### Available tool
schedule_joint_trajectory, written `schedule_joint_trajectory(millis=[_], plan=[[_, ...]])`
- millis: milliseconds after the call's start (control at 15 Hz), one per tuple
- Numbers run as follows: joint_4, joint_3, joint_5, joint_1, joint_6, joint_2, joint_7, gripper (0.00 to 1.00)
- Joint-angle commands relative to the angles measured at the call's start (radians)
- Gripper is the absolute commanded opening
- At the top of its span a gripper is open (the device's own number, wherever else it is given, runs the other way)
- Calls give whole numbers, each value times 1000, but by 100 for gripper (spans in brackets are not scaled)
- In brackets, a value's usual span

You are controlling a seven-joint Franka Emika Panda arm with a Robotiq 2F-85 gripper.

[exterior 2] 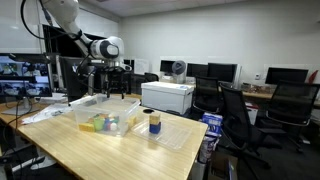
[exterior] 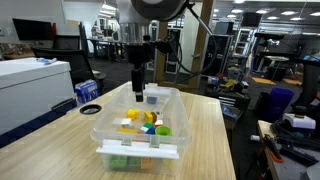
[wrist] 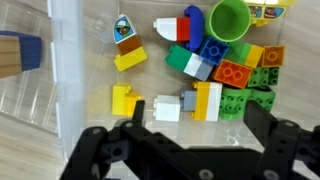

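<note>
My gripper is open and empty. It hangs over a clear plastic bin that stands on a wooden table. In the bin lie several toy bricks: a yellow one, a white one, a yellow-and-white one, green ones, an orange one, a green cup and a brick with a printed figure. The white and the yellow-and-white bricks lie nearest the fingertips. Both exterior views show the gripper above the bin, clear of the bricks.
A clear lid lies beside the bin with a small brown-and-blue object on it. A blue-and-white object lies at the table's edge. A white storage box and office chairs stand beyond the table.
</note>
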Motion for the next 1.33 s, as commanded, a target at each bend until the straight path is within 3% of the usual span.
schedule_joint_trajectory(millis=[0,400,533,600,800,867,1267], plan=[[-56,5,17,5,25,3,-33,100],[-107,4,-24,20,40,41,-33,100],[-112,4,-36,24,36,51,-37,91],[-114,2,-47,28,35,56,-35,95],[-113,-4,-87,39,25,65,-20,96],[-111,-4,-94,40,21,68,-19,78],[-111,-7,-109,40,20,72,-22,35]])
